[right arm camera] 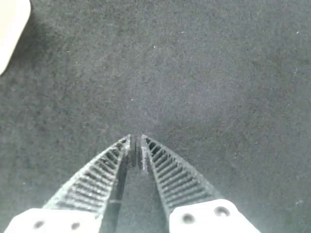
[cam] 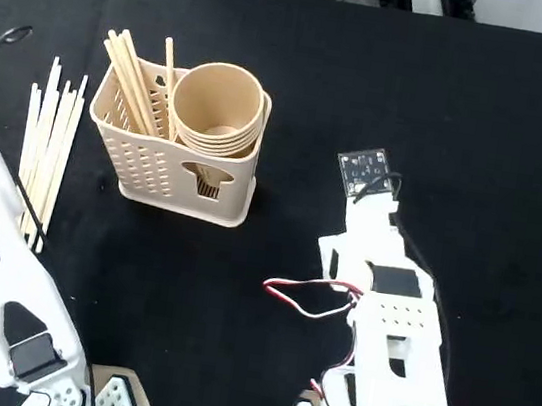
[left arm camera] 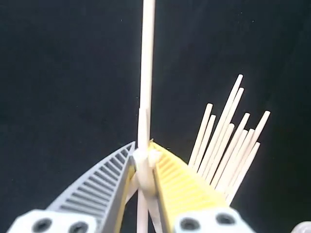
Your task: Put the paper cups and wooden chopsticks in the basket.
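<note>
The left gripper (left arm camera: 144, 154) pinched some chopsticks (left arm camera: 147, 58) beside the loose chopsticks (cam: 45, 156) on the counter (cam: 389, 78). The basket (cam: 169, 177) held stacked cups (cam: 219, 105) and other chopsticks (cam: 131, 82). The right gripper (right arm camera: 136, 148) hung closed and empty over the counter.

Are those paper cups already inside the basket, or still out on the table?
Inside. The high view shows the stacked paper cups standing upright within the basket, mouths up, beside several chopsticks.
</note>
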{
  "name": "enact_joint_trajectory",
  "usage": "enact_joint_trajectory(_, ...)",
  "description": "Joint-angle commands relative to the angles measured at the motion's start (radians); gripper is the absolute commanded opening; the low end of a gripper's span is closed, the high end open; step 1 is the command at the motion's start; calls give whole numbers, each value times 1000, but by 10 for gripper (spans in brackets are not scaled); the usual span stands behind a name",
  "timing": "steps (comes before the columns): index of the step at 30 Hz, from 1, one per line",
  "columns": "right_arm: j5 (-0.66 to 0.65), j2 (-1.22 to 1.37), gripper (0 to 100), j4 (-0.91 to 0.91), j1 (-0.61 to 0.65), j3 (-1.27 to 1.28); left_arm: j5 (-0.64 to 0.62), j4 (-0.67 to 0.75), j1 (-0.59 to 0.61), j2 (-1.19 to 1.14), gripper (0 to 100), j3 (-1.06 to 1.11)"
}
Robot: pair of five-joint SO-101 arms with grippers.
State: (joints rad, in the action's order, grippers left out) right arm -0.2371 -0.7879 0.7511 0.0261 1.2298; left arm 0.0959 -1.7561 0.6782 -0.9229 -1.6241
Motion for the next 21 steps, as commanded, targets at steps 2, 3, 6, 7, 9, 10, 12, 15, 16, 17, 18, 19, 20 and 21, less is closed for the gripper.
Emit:
enact_joint_trajectory(2,-9,-5,28,-17,-14,-4,-17,15,-19,178,30,-45)
enact_joint_trajectory(3,-9,-5,28,-17,-14,-4,-17,25,-19,207,30,-45)
enact_joint_trajectory(6,-9,-5,28,-17,-14,-4,-17,29,-22,299,30,-45)
enact_joint_trajectory(7,-9,-5,28,-15,-14,-4,-17,28,-28,324,30,-45)
enact_joint_trajectory(9,-9,-5,28,-15,-14,-4,-17,21,-35,371,30,-45)
enact_joint_trajectory(10,-9,-5,28,-15,-14,-4,-17,20,-36,391,30,-44)
enact_joint_trajectory(12,-9,-5,28,-15,-14,-4,-18,18,-36,431,30,-44)
enact_joint_trajectory(15,-9,-5,28,-15,-14,-4,-37,12,-45,485,30,-44)
enact_joint_trajectory(16,-9,-5,28,-15,-14,-4,-40,8,-47,502,30,-44)
enact_joint_trajectory(17,-9,-5,28,-15,-14,-4,-40,0,-47,519,30,-44)
enact_joint_trajectory(18,-9,-5,28,-15,-14,-4,-51,-2,-47,532,30,-44)
enact_joint_trajectory(19,-9,-5,28,-15,-14,-4,-69,-2,-47,545,30,-44)
enact_joint_trajectory(20,-9,-5,28,-15,-14,-4,-83,-3,-47,557,30,-44)
enact_joint_trajectory(21,-9,-5,28,-15,-14,-4,-94,-3,-47,569,30,-44)
